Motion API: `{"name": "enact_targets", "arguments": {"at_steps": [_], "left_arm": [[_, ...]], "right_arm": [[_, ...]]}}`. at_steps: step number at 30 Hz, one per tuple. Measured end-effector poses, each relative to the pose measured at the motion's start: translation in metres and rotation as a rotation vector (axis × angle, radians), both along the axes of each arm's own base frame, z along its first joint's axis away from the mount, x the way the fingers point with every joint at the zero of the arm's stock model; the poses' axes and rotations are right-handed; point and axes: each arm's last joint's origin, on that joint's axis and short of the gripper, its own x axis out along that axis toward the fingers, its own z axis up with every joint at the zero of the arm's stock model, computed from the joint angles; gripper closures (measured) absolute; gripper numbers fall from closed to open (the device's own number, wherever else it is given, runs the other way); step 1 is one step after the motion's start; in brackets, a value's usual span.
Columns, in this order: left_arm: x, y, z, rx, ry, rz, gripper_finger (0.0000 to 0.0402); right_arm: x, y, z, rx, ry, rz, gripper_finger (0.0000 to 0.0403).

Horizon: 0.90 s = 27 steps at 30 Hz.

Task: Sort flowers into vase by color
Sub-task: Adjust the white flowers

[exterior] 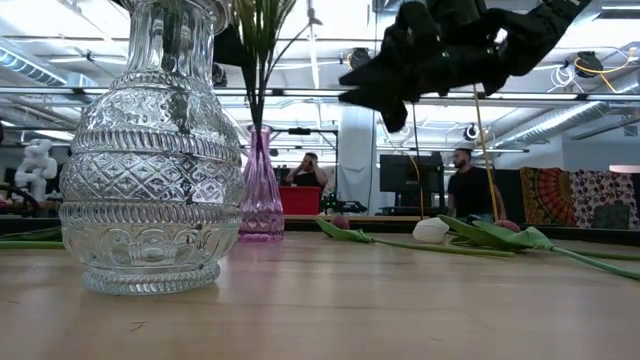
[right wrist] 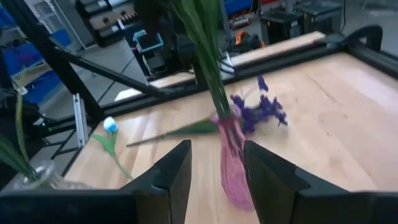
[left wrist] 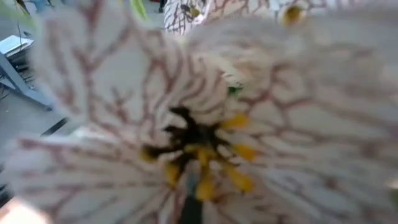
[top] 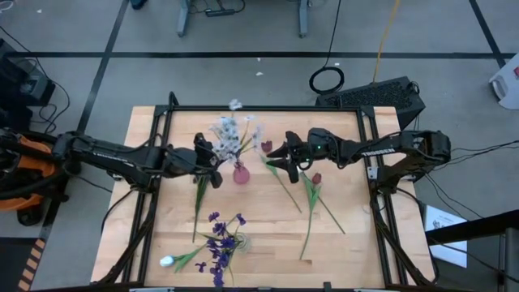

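Pale flowers (top: 229, 134) already stand in the pink vase (top: 241, 173) near the table's (top: 349, 235) far edge. Right gripper (right wrist: 214, 171) hovers beside it, released and empty; left gripper's state I cannot tell. Next, probably, fetch a red tulip (top: 316, 177) lying right of centre

Two vases: a pink vase (top: 241, 173) between the pincers and a clear glass vase (exterior: 150, 150). One pale lavender-white bunch (top: 229, 134) in the pink vase. Two purple clusters (top: 219, 243), two white tulip buds (top: 167, 261), two dark red tulip buds (top: 316, 177) visible
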Motion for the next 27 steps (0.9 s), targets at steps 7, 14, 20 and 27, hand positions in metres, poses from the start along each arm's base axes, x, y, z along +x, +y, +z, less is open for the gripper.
{"name": "enact_targets", "arguments": {"at_steps": [7,14,20,27], "left_arm": [[-0.001,0.0,0.002,0.013,-0.003,-0.012,0.0394],[0.006,-0.001,-0.007,0.007,0.034,-0.031,0.0394],[0.01,-0.002,-0.008,0.006,0.028,-0.031,0.0388],[0.01,-0.002,-0.008,0.002,0.026,-0.041,0.0333]], "right_arm": [[0.007,0.004,0.014,-0.013,-0.04,0.004,0.0267],[0.007,0.004,0.013,-0.005,-0.01,0.003,0.0267],[0.007,0.004,0.011,-0.004,0.016,0.004,0.0267],[0.007,0.004,0.01,-0.021,0.022,0.004,0.0267]]}}
